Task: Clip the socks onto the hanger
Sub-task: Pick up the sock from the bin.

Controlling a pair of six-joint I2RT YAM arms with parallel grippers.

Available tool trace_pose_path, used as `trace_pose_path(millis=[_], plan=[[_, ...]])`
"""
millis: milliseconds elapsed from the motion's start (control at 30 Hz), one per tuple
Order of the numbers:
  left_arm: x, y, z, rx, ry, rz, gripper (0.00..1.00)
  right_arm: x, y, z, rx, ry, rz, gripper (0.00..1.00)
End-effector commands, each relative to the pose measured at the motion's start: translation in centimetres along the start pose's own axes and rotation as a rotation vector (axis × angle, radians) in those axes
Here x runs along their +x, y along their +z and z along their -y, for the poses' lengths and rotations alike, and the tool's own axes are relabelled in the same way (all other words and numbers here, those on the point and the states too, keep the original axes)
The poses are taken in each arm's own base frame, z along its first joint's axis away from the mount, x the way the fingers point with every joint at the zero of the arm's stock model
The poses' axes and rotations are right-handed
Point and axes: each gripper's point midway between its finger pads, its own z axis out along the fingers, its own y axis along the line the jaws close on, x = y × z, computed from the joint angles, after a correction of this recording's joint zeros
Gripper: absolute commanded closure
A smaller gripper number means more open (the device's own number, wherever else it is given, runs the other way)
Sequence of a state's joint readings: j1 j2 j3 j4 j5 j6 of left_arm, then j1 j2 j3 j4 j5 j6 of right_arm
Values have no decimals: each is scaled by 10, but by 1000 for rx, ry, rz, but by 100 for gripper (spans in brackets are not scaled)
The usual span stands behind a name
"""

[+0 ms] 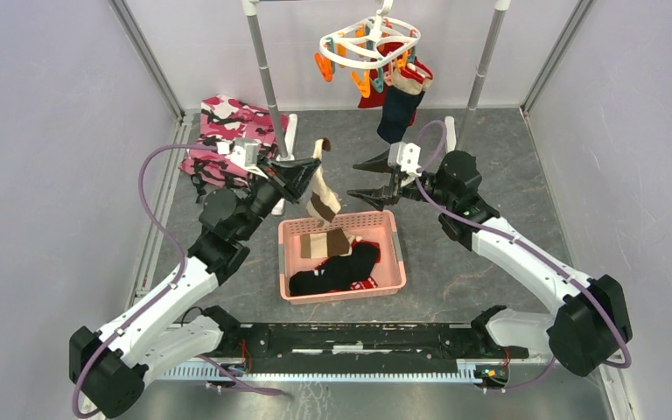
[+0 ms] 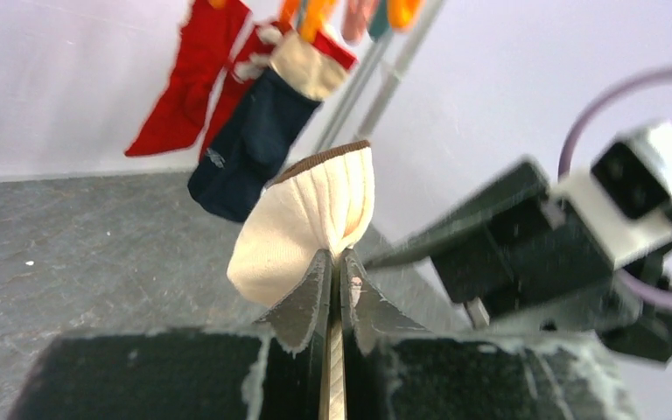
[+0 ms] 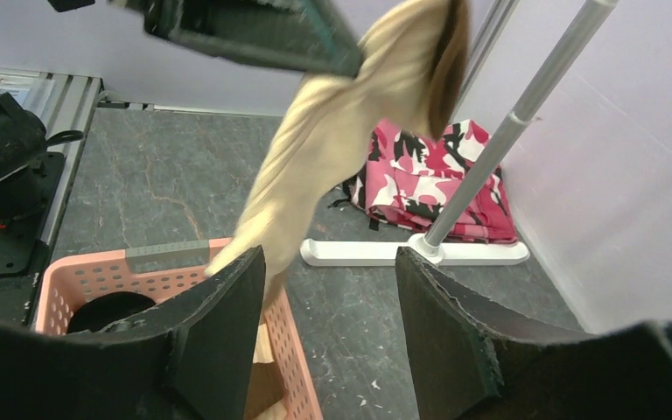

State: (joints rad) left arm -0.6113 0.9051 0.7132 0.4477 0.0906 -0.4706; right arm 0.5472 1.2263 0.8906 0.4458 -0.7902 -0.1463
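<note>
Arm bases up front, pink basket right behind them with a black sock lying inside.
Top view: left gripper is clamped tight on a beige sock near its cuff. It hangs lengthwise down to the basket's back rim. The hanger further back carries a navy sock. Left wrist: the cuff fans upward past the pinched jaws. Right wrist: right gripper is spread wide and holding nothing, with the sock slanting past one finger.

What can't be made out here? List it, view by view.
Top external: the hanger hook is cut off by the top edge; which clips grip the hung socks is too small to tell.
Left wrist: the left gripper hides the beige sock below the pinch.
Right wrist: the right gripper covers most of the pink basket.
</note>
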Motion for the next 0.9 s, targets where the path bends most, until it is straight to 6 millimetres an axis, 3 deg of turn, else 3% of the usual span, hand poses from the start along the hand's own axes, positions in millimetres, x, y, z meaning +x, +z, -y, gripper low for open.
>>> trace_pose_path(millis=[0, 233, 433, 667, 800, 867], plan=[[-55, 3, -13, -96, -178, 241, 98, -6, 0, -3, 25, -22, 13, 37], [-88, 4, -24, -156, -253, 379, 98, -5, 5, -1, 68, 114, 70, 35], [-100, 16, -18, -123, -301, 418, 98, 16, 21, -10, 54, 278, 93, 35], [-107, 29, -8, -69, -354, 425, 98, 26, 40, -5, 99, 389, 136, 36], [-105, 34, -6, -47, -388, 413, 98, 28, 49, 1, 140, 453, 165, 42], [-102, 36, -6, -44, -404, 407, 98, 30, 54, 2, 146, 475, 171, 52]])
